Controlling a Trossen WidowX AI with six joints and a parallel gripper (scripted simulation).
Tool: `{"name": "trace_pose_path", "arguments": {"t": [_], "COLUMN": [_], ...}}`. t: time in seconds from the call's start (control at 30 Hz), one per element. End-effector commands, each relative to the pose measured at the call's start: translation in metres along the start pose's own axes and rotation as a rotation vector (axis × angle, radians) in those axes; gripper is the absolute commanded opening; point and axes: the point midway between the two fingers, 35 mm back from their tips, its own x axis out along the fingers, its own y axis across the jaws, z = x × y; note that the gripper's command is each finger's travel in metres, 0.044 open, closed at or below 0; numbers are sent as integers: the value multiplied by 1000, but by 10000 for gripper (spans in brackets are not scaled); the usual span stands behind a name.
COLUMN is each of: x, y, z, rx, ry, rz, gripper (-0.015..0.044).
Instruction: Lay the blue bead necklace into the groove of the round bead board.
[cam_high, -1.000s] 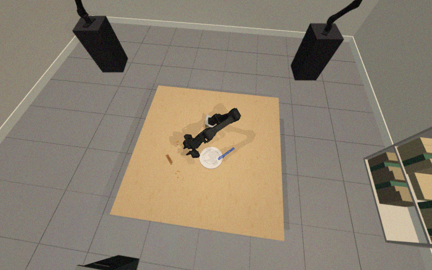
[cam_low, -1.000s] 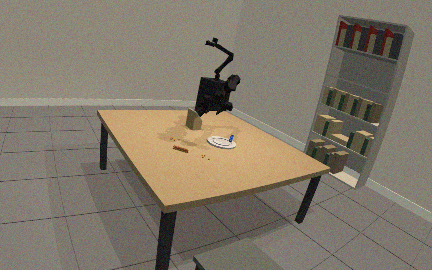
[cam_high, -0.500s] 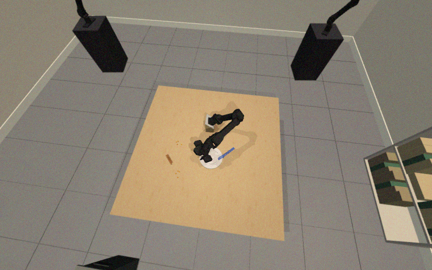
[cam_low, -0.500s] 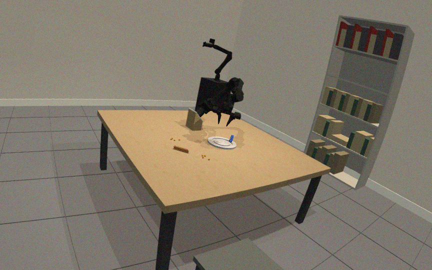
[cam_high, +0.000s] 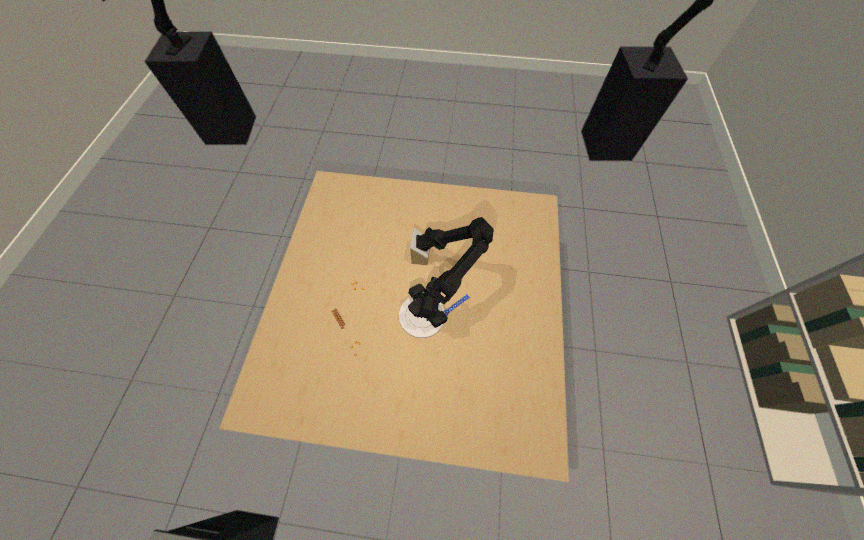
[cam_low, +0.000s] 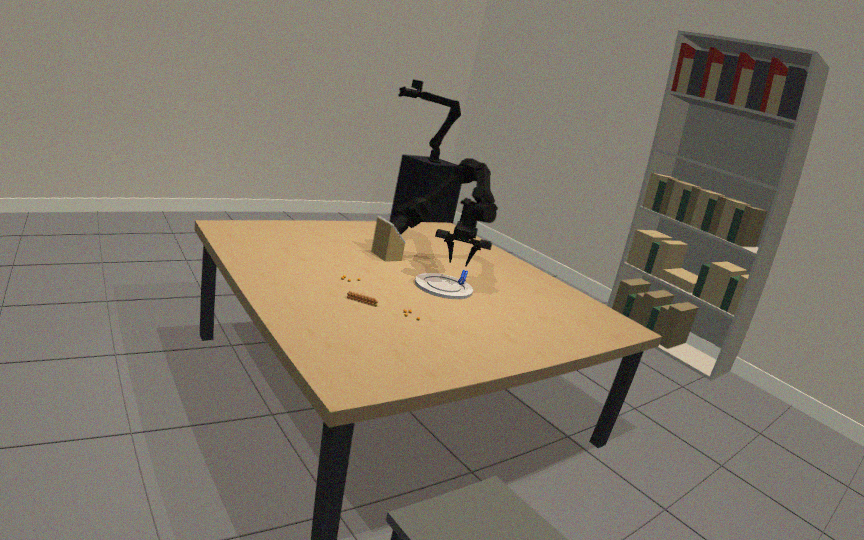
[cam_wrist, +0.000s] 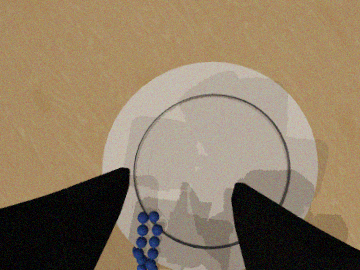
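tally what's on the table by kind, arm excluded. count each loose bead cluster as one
Blue bead necklace: 1
Round bead board: 1
Brown bead strand: 1
Loose orange bead clusters: 2
Tan wedge block: 1
Total: 6
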Motion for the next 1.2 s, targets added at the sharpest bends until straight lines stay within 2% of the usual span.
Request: {"name": "trace_pose_path", "arguments": {"t": [0.0,0.3,1.17], "x": [8,18,44], "y": [6,13,14], "z": [-31,-87,-94], "rx": [-7,-23,-25], "ry": [87,250,250], "rz": [3,-1,1], "gripper": [250,250,250]}}
